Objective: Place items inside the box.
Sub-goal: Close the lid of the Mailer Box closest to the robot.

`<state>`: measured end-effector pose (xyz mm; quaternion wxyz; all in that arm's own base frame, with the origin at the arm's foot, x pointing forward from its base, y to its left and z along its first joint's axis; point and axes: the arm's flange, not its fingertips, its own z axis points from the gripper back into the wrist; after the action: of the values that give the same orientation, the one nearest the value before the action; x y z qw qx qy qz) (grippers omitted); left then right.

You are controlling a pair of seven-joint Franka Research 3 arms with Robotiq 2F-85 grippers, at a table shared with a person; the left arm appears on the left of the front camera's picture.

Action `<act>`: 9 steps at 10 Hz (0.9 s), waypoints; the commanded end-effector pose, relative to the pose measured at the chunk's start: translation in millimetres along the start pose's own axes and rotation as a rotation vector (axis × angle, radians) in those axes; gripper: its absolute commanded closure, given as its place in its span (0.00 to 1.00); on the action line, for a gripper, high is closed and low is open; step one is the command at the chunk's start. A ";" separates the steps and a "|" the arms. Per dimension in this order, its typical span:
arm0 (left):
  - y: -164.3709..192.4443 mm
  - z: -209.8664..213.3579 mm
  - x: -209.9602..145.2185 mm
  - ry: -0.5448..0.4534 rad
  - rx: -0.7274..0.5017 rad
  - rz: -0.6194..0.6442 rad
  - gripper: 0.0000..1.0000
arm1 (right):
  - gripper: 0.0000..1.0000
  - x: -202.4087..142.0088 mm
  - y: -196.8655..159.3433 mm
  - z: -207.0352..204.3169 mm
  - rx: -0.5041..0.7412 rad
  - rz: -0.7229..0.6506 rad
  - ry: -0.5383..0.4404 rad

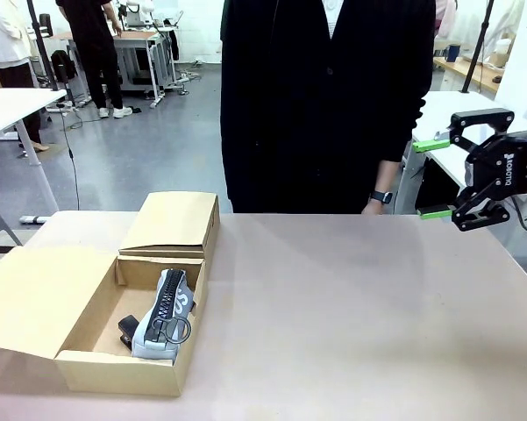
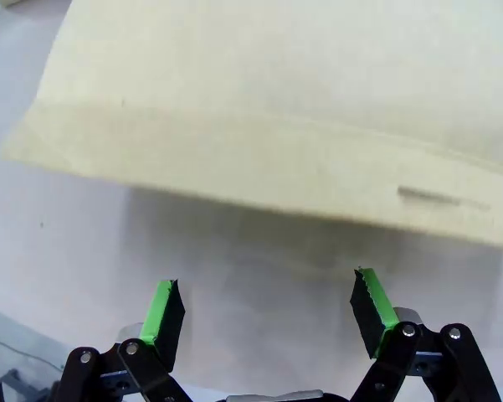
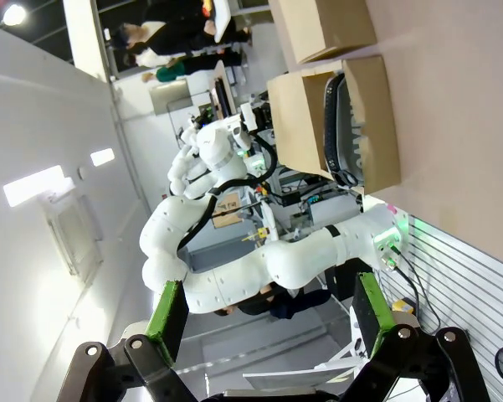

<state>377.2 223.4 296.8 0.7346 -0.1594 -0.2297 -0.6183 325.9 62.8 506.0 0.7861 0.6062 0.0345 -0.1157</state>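
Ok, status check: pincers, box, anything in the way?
Right pincer open, empty, raised at table's far right. Left pincer open, empty, beside the open flap. Box near compartment holds grey pouch, scissors on top. Person at far edge.

Right gripper [image 1: 438, 178]: raised above the table's [image 1: 351, 307] far right corner, fingers turned sideways toward the picture's left, jaws spread wide, nothing held between the green pads [image 1: 431, 145].
Left gripper [image 2: 268, 311]: held over the table surface, jaws parted, nothing held.
Person's hand [image 1: 373, 207]: hung at the table's far edge, a watch worn on the wrist.
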 end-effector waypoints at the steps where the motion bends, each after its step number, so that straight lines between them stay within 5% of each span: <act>1: 2.1 7.5 -8.6 0.036 -0.006 0.014 0.00 | 0.00 1.9 2.5 -1.0 0.016 0.012 -0.013; 9: 8.9 -15.0 7.4 -0.207 -0.062 -0.042 0.00 | 0.00 1.9 2.5 -1.0 0.016 0.012 -0.013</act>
<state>385.5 200.4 285.5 0.7021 -0.2278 -0.2588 -0.6231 325.9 62.8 506.1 0.7861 0.6062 0.0344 -0.1157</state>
